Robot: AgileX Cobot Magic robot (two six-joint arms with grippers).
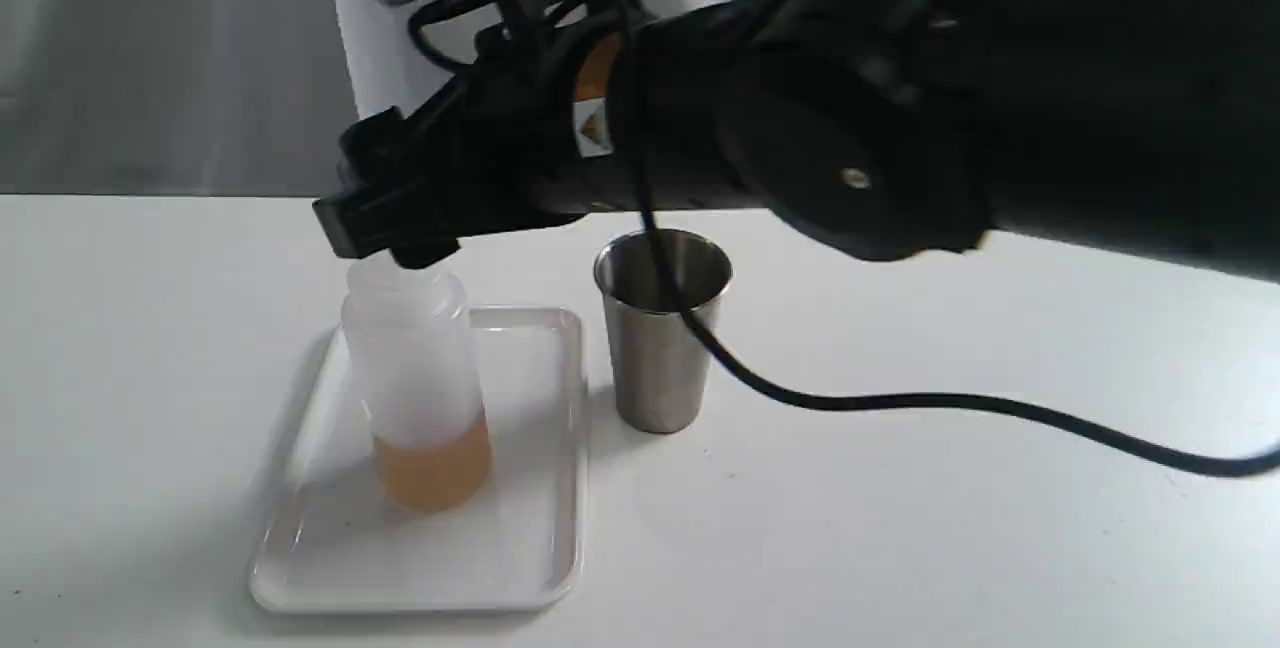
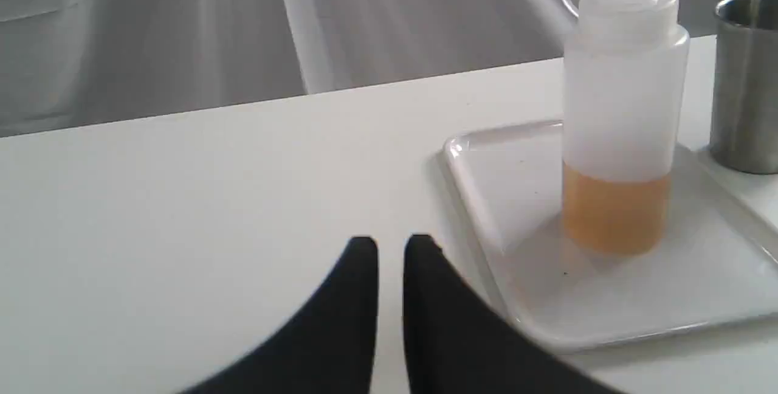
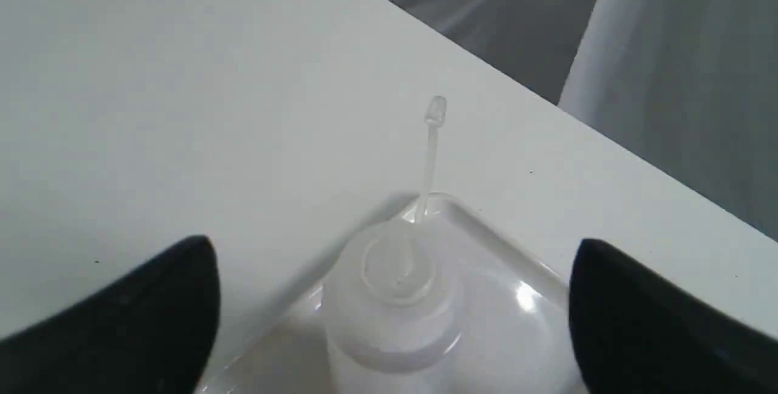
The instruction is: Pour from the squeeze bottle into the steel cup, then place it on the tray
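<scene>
The exterior camera stands off my arms, close by, looking slightly down across the white table (image 1: 950,528); my right arm (image 1: 1100,78) fills the upper right of its frame and the tray (image 1: 330,568) lies lower left. My left wrist camera sits well above the table, near the height of the bottle's top, facing the squeeze bottle (image 2: 620,108) and steel cup (image 2: 744,84) side-on from a short way off. My right wrist camera looks steeply down onto the bottle's nozzle from very near. All three views share bottle and tray.

Translucent whitish plastic squeeze bottle (image 2: 623,108) stands upright on flat white glossy tray (image 2: 498,187), amber liquid in its lower part. Brushed steel cup (image 2: 744,84) just beside tray. Black left gripper (image 2: 391,245) over white table (image 2: 213,199), jaws nearly together, empty.
</scene>
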